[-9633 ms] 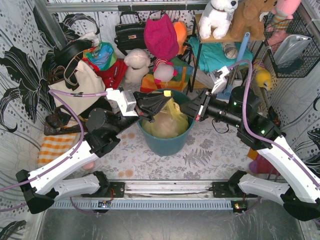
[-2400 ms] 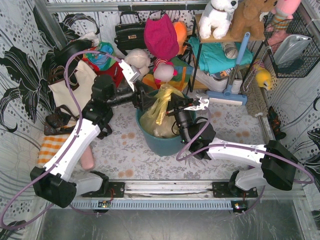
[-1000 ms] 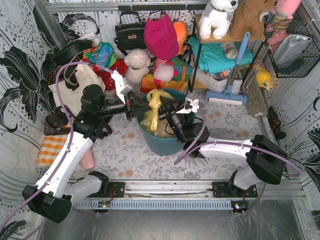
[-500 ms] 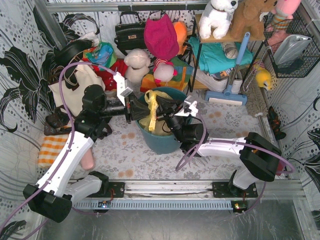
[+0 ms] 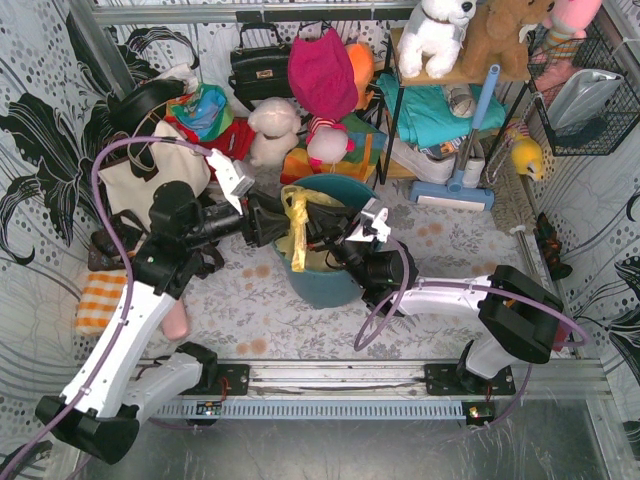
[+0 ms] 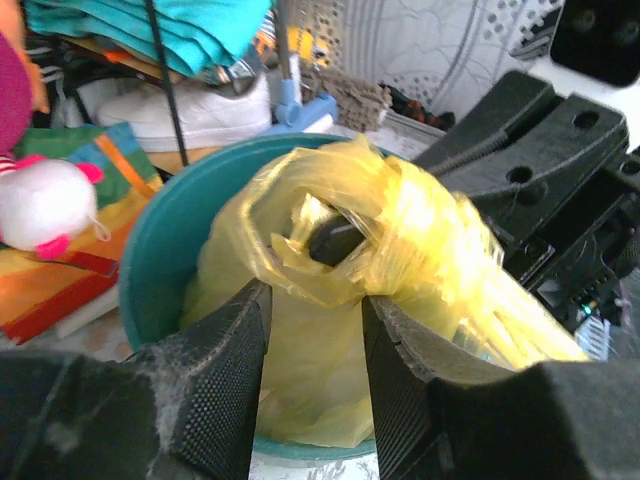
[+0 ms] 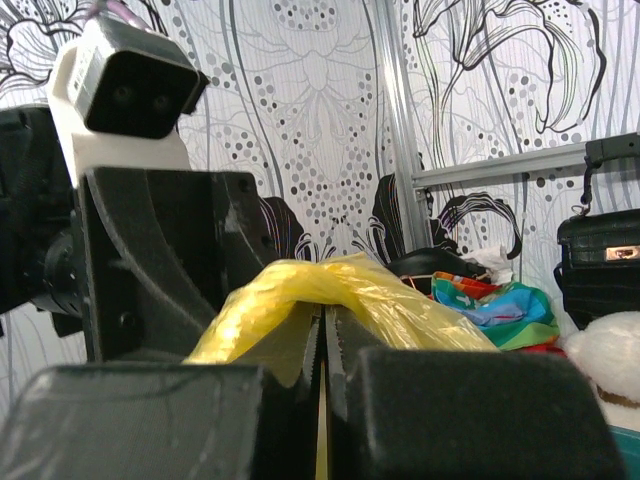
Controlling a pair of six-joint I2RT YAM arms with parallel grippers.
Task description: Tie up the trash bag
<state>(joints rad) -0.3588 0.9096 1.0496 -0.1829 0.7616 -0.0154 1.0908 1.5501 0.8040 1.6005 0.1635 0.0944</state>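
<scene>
The teal bin [image 5: 335, 290] stands on the counter [image 5: 435, 267] between the two arms. The trash bag [image 5: 297, 222] sits inside it, its yellow top gathered above the rim into a loose bundle, with one strip hanging down the front.

We think the largest risk concerns the bin. Nothing holds it down, so a sideways pull on the plastic may tip it or slide it. Next comes the bag: the film looks thin, and a hard pull could tear it or lift it out of the bin. The left gripper [image 5: 262, 218] has its jaws apart on either side of the bundle and clamps nothing, so the loop may relax before a knot is made. The right gripper [image 5: 320, 226] has its jaws pressed together on a thin fold of the yellow plastic, and such a small bite can slip out.

Only the top view shows the whole bin, both arms meeting over it and the hanging strip, but there we cannot judge the jaws. The left wrist view shows the gap between the left fingers, and a dark part inside the yellow loop that we cannot identify with certainty. The right wrist view shows the closed slit with a yellow line in it.
</scene>
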